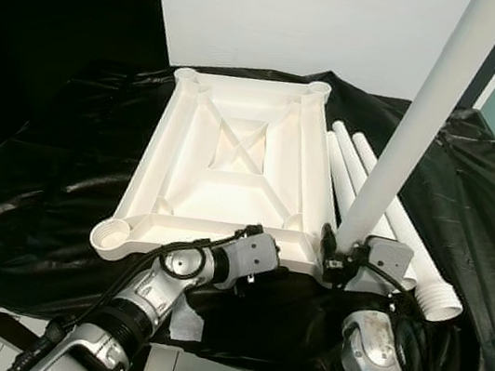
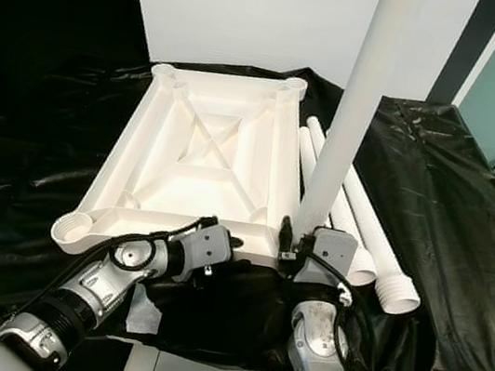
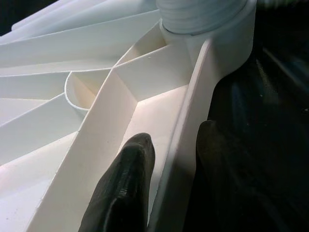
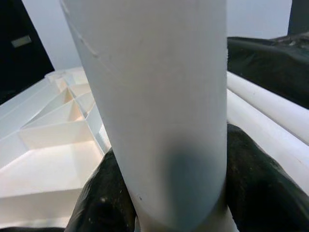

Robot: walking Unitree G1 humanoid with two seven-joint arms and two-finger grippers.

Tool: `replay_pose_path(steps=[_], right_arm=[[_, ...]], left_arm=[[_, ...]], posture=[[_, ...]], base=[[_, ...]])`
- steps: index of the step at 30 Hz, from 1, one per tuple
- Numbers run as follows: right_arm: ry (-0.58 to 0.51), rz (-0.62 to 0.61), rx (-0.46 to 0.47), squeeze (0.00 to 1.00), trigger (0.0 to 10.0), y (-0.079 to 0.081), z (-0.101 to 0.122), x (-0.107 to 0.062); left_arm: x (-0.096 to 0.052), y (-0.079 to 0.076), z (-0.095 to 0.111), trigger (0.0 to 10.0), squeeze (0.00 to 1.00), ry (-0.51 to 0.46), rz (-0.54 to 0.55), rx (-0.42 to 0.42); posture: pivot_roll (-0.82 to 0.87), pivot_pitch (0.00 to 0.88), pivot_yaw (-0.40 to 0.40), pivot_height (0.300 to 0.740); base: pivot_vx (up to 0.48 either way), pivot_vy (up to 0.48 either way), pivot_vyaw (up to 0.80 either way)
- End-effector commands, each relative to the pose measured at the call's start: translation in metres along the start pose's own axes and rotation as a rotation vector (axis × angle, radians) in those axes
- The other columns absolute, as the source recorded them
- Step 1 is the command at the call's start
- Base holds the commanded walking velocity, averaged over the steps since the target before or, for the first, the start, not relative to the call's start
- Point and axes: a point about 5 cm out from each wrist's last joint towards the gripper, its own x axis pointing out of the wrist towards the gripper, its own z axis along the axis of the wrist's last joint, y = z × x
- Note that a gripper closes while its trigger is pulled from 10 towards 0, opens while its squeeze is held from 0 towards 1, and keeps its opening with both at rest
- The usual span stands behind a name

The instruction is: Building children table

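Observation:
A white plastic tabletop [image 1: 227,196] lies upside down on the black-covered table, with round leg sockets at its corners. My left gripper [image 1: 263,268] is at the near rim, by the near right corner. Its fingers [image 3: 125,188] straddle the rim wall [image 3: 178,145] and are shut on it. My right gripper [image 1: 340,257] is shut on a white table leg [image 1: 408,126], which stands upright and slightly tilted at the near right corner socket. In the right wrist view the leg [image 4: 154,96] sits between the black pads [image 4: 251,179]. Three spare legs [image 1: 361,180] lie just right of the tabletop.
A crinkled black sheet [image 1: 39,190] covers the whole table and hangs over its near edge. The spare legs' threaded ends [image 1: 441,301] point toward me at the right. A white scrap [image 1: 188,322] sits at the front edge. A white wall [image 1: 303,15] stands behind.

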Motion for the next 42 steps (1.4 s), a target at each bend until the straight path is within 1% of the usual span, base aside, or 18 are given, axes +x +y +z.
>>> replay_pose_path(steps=[1,4,6,9,13,14,21,22,24,28,29,30,35,36,37,39,40,42], right_arm=[[0.119,-0.093,0.033,0.0,10.0,-0.016,-0.024,-0.004],[0.093,-0.07,0.006,0.0,10.0,-0.008,-0.024,-0.001],[0.083,-0.068,0.003,0.0,10.0,-0.007,-0.024,0.0],[0.054,-0.076,0.034,0.0,10.0,-0.006,-0.023,0.001],[0.038,-0.065,0.047,0.0,10.0,-0.006,-0.022,0.001],[0.035,-0.06,0.046,1.0,10.0,-0.005,-0.023,0.001],[0.018,-0.044,0.006,1.0,10.0,-0.007,-0.022,0.0],[0.013,-0.038,-0.004,0.0,10.0,-0.008,-0.022,-0.001],[-0.004,-0.034,-0.038,0.0,10.0,-0.014,-0.021,-0.006],[-0.026,-0.024,-0.072,0.0,10.0,-0.017,-0.018,-0.008],[-0.047,-0.018,-0.109,0.0,10.0,-0.022,-0.015,-0.009],[-0.047,-0.018,-0.109,0.0,10.0,-0.022,-0.015,-0.009],[-0.092,-0.008,-0.167,0.0,10.0,-0.029,-0.006,-0.01],[-0.119,0.006,-0.206,0.0,10.0,-0.032,0.0,-0.012],[-0.13,0.013,-0.224,0.0,10.0,-0.033,0.003,-0.013],[-0.138,0.019,-0.236,0.0,10.0,-0.034,0.004,-0.013],[-0.151,0.022,-0.256,0.0,10.0,-0.037,0.007,-0.011],[-0.16,0.024,-0.267,0.0,10.0,-0.039,0.009,-0.009]], left_arm=[[-0.001,-0.012,-0.016,10.0,0.0,0.068,-0.042,-0.038],[-0.001,-0.013,-0.016,10.0,0.0,0.068,-0.041,-0.04],[-0.001,-0.013,-0.016,10.0,0.0,0.068,-0.041,-0.041],[-0.001,-0.014,-0.016,10.0,0.0,0.069,-0.038,-0.044],[-0.002,-0.015,-0.017,10.0,0.0,0.07,-0.036,-0.046],[-0.002,-0.015,-0.017,10.0,0.0,0.071,-0.035,-0.047],[-0.002,-0.015,-0.017,10.0,0.0,0.072,-0.031,-0.049],[-0.002,-0.015,-0.017,10.0,0.0,0.072,-0.03,-0.049],[-0.001,-0.015,-0.017,10.0,0.0,0.07,-0.031,-0.05],[0.0,-0.015,-0.016,10.0,0.0,0.069,-0.032,-0.049],[0.0,-0.016,-0.016,10.0,0.0,0.069,-0.034,-0.049],[0.0,-0.016,-0.016,10.0,0.0,0.069,-0.034,-0.049],[0.0,-0.016,-0.017,10.0,0.0,0.07,-0.036,-0.048],[0.0,-0.015,-0.017,10.0,0.0,0.07,-0.036,-0.047],[0.0,-0.015,-0.017,10.0,0.0,0.071,-0.037,-0.047],[0.0,-0.015,-0.017,10.0,0.0,0.071,-0.037,-0.046],[0.002,-0.015,-0.017,10.0,0.0,0.07,-0.042,-0.045],[0.003,-0.016,-0.016,10.0,0.0,0.067,-0.046,-0.043]], posture=[[-0.09,0.048,0.058,0.74],[-0.08,0.05,0.054,0.74],[-0.08,0.05,0.054,0.74],[-0.08,0.05,0.051,0.74],[-0.07,0.05,0.049,0.74],[-0.08,0.05,0.048,0.74],[-0.08,0.049,0.046,0.74],[-0.08,0.05,0.045,0.74],[-0.1,0.05,0.044,0.74],[-0.1,0.05,0.046,0.74],[-0.1,0.05,0.046,0.74],[-0.1,0.05,0.046,0.74],[-0.11,0.047,0.048,0.74],[-0.12,0.047,0.049,0.74],[-0.12,0.047,0.049,0.74],[-0.13,0.047,0.051,0.74],[-0.13,0.046,0.052,0.74],[-0.14,0.045,0.053,0.74]], base=[[0.0,0.0,0.0],[0.0,0.0,0.0],[0.0,0.0,0.0],[0.0,0.0,0.0],[0.0,0.0,0.0],[0.0,0.0,0.0],[0.0,0.0,0.0],[0.0,0.0,0.0],[0.0,0.0,0.0],[0.0,0.0,0.0],[0.0,0.0,0.0],[0.0,0.0,0.0],[0.0,0.0,0.0],[0.0,0.0,0.0],[0.0,0.0,0.0],[0.0,0.0,0.0],[0.0,0.0,0.0],[0.0,0.0,0.0]])
